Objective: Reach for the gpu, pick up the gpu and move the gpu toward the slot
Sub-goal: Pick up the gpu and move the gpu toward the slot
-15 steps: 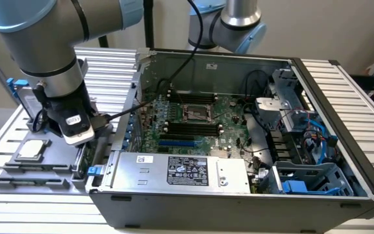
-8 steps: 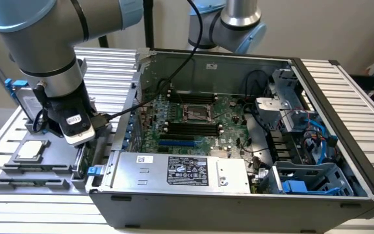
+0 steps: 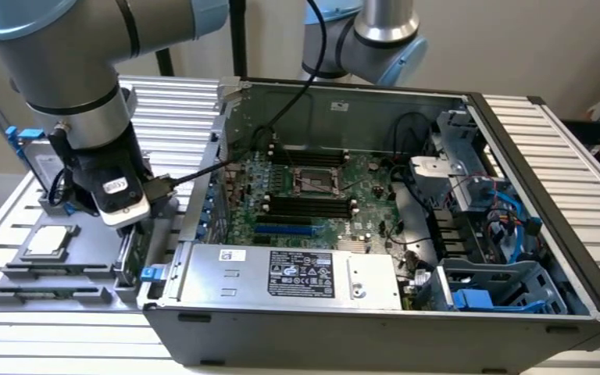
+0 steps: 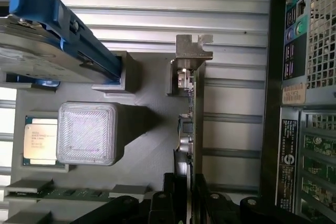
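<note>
Now we find the arm's black gripper (image 3: 126,221) at the exterior view's lower left, astride the thin green circuit-board gpu (image 4: 196,108), which stands edge-on in a grey plastic holder (image 4: 152,145). Whether it is clenched we cannot tell. By our reading, the lift and the carry to the slot are not yet done.

In the exterior view the arm (image 3: 90,117) covers only the upper rear part of the gpu (image 3: 125,251), which stands just beside the computer case (image 3: 279,340), and the near end of the green board shows. In the wrist view the gripper (image 4: 189,187) is cut off by the picture's edge, and whether it touches the gpu cannot be told.
</note>
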Action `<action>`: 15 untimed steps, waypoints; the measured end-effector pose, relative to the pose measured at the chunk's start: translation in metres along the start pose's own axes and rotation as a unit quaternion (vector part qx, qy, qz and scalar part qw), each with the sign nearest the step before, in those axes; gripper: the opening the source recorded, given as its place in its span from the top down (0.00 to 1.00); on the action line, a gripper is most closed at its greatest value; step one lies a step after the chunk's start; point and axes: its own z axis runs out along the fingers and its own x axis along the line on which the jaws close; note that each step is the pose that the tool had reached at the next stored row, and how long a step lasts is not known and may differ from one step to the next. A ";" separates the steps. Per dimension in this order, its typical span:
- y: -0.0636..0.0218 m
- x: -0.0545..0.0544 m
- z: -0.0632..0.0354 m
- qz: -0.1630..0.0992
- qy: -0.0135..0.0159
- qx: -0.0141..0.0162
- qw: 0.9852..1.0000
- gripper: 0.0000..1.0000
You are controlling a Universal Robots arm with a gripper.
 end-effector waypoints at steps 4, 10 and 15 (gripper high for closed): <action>0.0004 0.001 -0.0106 0.000 0.000 0.000 1.000 0.74; 0.0013 0.002 -0.0298 0.000 0.000 0.000 1.000 0.74; 0.0023 0.003 -0.0512 0.000 0.000 -0.001 1.000 0.74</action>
